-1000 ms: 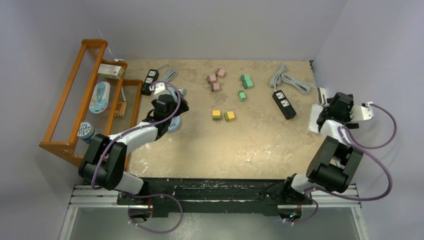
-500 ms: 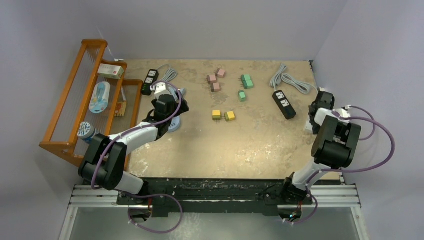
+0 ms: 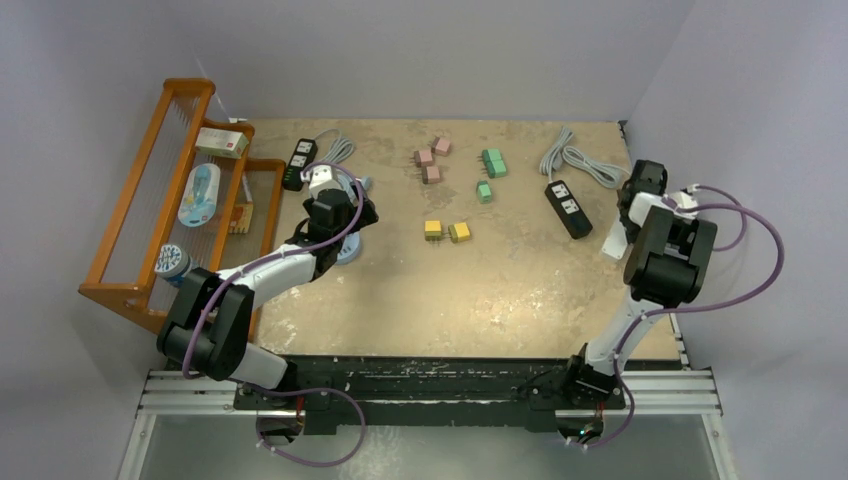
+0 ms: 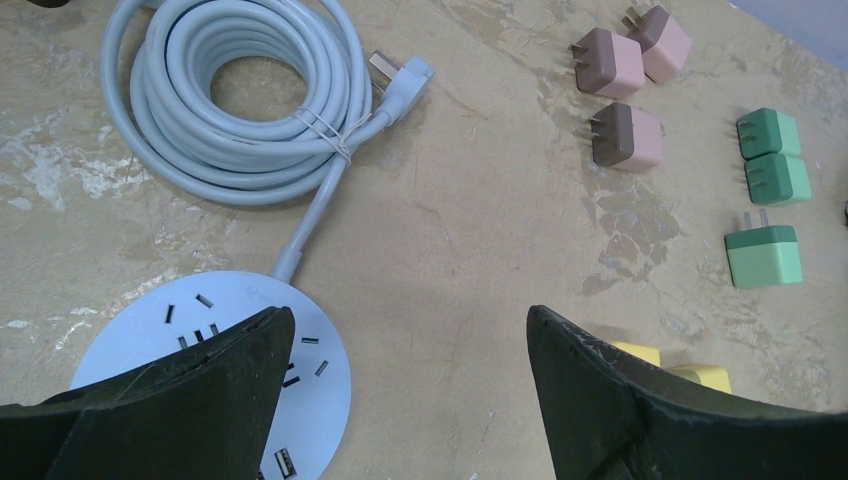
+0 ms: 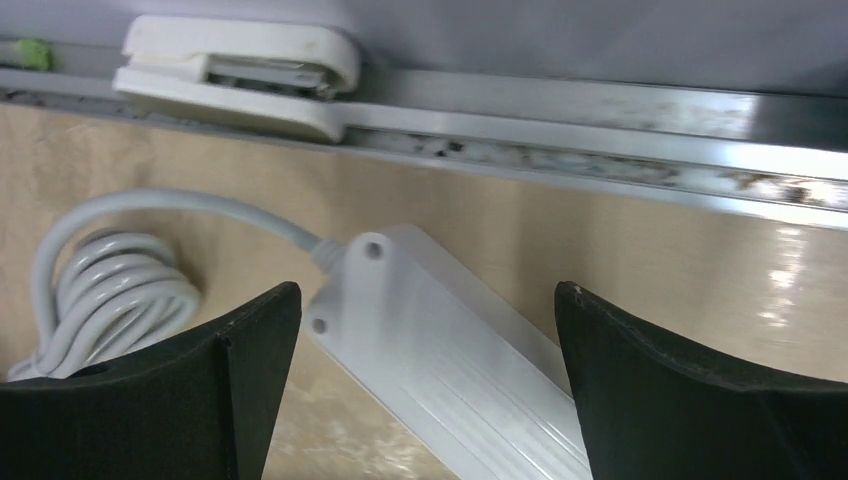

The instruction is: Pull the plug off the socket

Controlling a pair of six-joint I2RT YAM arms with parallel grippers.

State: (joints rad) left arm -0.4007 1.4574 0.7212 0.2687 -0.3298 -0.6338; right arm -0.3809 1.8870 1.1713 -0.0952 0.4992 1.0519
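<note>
My left gripper [image 3: 340, 222] is open and empty, low over the table, with its left finger above a round pale-blue socket disc [image 4: 312, 372] whose slots show no plug. The disc's grey cable [image 4: 230, 100] is coiled beyond it and ends in a loose plug [image 4: 402, 76]. My right gripper [image 5: 425, 390] is open and empty, straddling a white power strip [image 5: 450, 350] whose screw-holed back faces me; the strip also shows in the top view [image 3: 611, 241]. I see no plug in it. A black power strip [image 3: 568, 208] lies to its left.
Loose pink [image 3: 431, 160], green [image 3: 492, 166] and yellow [image 3: 447, 231] plugs lie mid-table. A second black strip [image 3: 297, 163] sits by the wooden rack [image 3: 150, 210] on the left. A white stapler-like object [image 5: 240, 75] and a metal rail [image 5: 600, 130] line the wall behind the white strip.
My right arm has swung in from beyond the table's right edge and now sits over the white power strip. The left arm has not moved.
</note>
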